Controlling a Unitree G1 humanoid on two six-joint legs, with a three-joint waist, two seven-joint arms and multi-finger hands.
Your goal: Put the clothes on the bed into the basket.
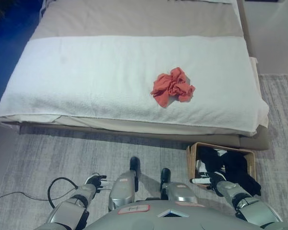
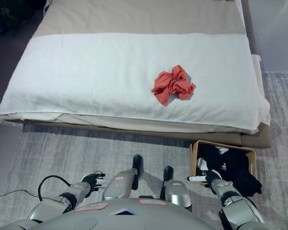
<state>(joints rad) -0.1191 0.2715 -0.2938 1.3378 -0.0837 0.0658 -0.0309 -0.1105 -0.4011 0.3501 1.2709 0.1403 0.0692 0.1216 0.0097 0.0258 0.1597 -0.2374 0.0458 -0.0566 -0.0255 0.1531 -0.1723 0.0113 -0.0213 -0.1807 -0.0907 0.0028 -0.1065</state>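
Observation:
A crumpled red cloth (image 1: 172, 87) lies on the white blanket of the bed (image 1: 96, 72), right of the middle and near the front edge. A brown basket (image 1: 221, 147) stands on the floor below the bed's right front corner, with black clothes (image 1: 233, 165) in it, some draped over its near side. My right hand (image 1: 210, 179) is low at the basket's near left edge, against the black clothes, one white-tipped finger straight to the left. My left hand (image 1: 94, 181) hangs low at the lower left, fingers relaxed and empty.
The bed spans most of the view's width, with a beige sheet (image 1: 134, 19) behind the white blanket. A grey rug (image 1: 62, 153) covers the floor between me and the bed. The bed's base (image 1: 259, 142) juts out just behind the basket.

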